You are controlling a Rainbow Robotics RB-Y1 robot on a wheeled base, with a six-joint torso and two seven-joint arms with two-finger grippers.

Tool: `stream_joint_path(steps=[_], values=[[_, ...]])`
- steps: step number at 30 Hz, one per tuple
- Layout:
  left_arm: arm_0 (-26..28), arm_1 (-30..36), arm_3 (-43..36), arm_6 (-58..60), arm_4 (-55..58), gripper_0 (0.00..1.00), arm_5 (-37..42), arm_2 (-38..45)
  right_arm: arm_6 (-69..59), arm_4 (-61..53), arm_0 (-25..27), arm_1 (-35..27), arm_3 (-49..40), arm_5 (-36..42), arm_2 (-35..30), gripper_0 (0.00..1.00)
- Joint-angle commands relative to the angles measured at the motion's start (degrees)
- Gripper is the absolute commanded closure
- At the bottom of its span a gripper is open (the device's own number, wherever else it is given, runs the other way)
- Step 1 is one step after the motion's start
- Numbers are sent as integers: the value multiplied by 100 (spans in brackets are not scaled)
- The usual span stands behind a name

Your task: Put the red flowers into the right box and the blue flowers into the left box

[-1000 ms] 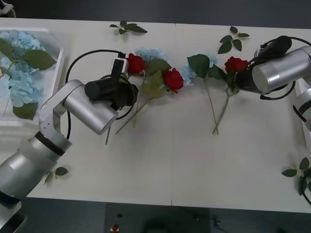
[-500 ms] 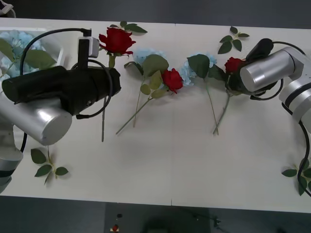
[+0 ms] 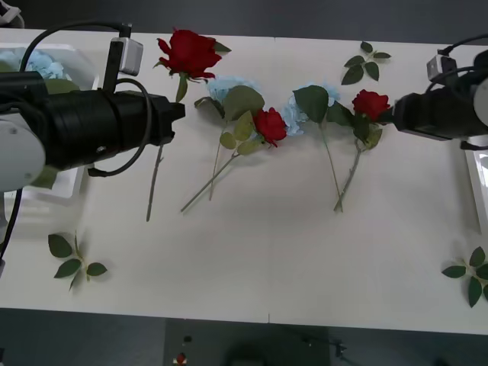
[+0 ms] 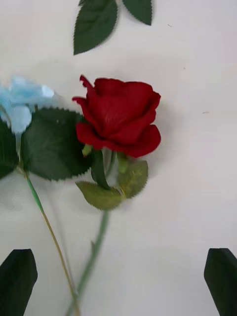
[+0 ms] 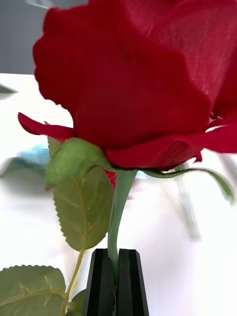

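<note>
Red flowers: three in the front view. One rose (image 3: 188,52) is lifted above the table's far left part, its stem (image 3: 155,179) hanging down toward the near side; a second (image 3: 271,125) lies mid-table; a third (image 3: 370,103) lies right of centre.
Held rose: the left gripper (image 5: 116,282) has its two black fingers pressed together on the stem just under the bloom (image 5: 143,84).
Left gripper: in the front view it sits at the left (image 3: 177,113), beside the left box.
Right gripper: fingers spread wide at both corners of the wrist view (image 4: 118,281), hovering over the third rose (image 4: 120,116) and holding nothing; in the front view it is at the right (image 3: 389,116), just beside that bloom.
Blue flowers: two on the table, one (image 3: 229,86) behind the second rose, one (image 3: 296,116) between the second and third roses.
Left box: (image 3: 85,107) far left, with blue clusters (image 3: 30,62) inside, count unclear.
Right box: a white edge (image 3: 479,183) at the right border.
Loose leaf sprigs: four counted, (image 3: 364,64), (image 3: 72,259), (image 3: 470,274).
</note>
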Motion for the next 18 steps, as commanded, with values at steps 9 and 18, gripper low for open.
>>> stream_joint_path(steps=[9, 18], values=[[-115, -88, 1474, -3222, 4015, 100, 325, 452, 3185, -2402, 1767, -331, -1355, 628, -2330, 0], [-150, -404, 1729, -4883, 5378, 100, 229, -40, 5356, -5013, 2364, -331, -1320, 1014, -2998, 0]])
